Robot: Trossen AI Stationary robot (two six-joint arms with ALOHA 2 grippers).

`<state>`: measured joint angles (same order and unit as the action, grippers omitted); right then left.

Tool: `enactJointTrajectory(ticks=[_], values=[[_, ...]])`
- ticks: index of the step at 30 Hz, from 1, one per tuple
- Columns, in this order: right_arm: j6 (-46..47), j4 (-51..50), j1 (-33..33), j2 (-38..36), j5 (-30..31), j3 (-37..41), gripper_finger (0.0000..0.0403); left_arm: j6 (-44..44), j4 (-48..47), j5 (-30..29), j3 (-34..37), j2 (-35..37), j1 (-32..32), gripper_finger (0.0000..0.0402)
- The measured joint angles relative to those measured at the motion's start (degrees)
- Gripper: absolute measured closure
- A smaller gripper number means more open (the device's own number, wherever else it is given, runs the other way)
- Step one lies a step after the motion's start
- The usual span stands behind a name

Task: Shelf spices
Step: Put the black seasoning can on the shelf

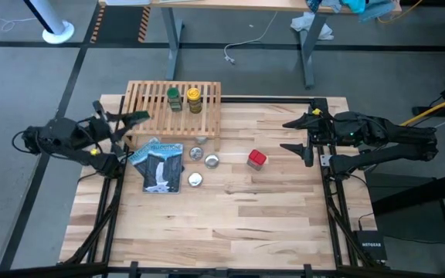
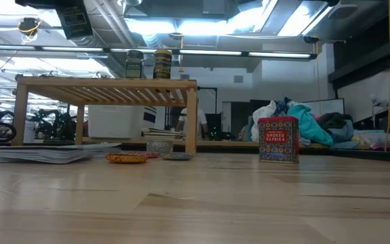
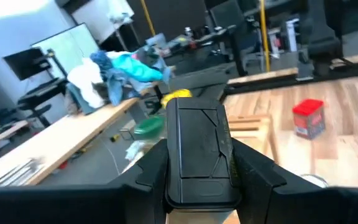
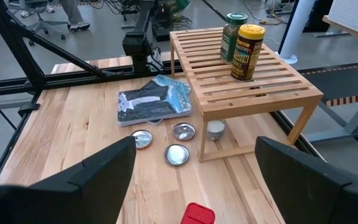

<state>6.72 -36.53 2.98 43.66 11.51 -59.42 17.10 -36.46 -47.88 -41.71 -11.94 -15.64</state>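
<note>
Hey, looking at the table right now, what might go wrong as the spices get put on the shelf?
1. The left gripper holds the black tin near the shelf's edge; set down there, it might tip off.
2. The green-capped jar and yellow-capped jar stand close together on the slats, so a nudge may topple them.
3. The open right gripper could knock the red tin over.

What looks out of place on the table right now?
Nothing is spilled or tipped. The red tin stands upright on the tabletop, off the shelf, where the green-capped jar and yellow-capped jar stand. The left pincer holds the black tin.
</note>
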Motion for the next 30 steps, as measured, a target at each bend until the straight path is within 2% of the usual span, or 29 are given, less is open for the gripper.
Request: enactJointTrajectory(ticks=[6, 12, 15, 18, 23, 30], values=[[0.0, 0.0, 0.0, 0.0, 0.0, 0.0, 0.0068, 2.7, 0.0, -0.6, -2.9, 1.0, 1.8, 0.0285], [0.0, 0.0, 0.0, 0.0, 0.0, 0.0, 0.0068, 9.3, 2.9, -10.7, -3.9, 1.1, 2.3, 0.0285], [0.0, 0.0, 0.0, 0.0, 0.0, 0.0, 0.0068, 11.4, 3.3, -11.4, -6.4, 1.1, 2.3, 0.0285], [0.0, 0.0, 0.0, 0.0, 0.0, 0.0, 0.0068, 12.1, 3.4, -14.7, -9.9, 1.1, 2.3, 0.0285], [-1.0, 0.0, 0.0, 0.0, 0.0, 0.0, 0.0068, 8.9, 3.5, -14.4, -13.4, 1.1, -0.7, 0.0285], [-1.1, 0.0, 0.0, 0.4, 1.0, 0.1, 0.0068, -0.2, 2.4, -12.6, -7.9, -0.4, -7.7, 0.0285]])
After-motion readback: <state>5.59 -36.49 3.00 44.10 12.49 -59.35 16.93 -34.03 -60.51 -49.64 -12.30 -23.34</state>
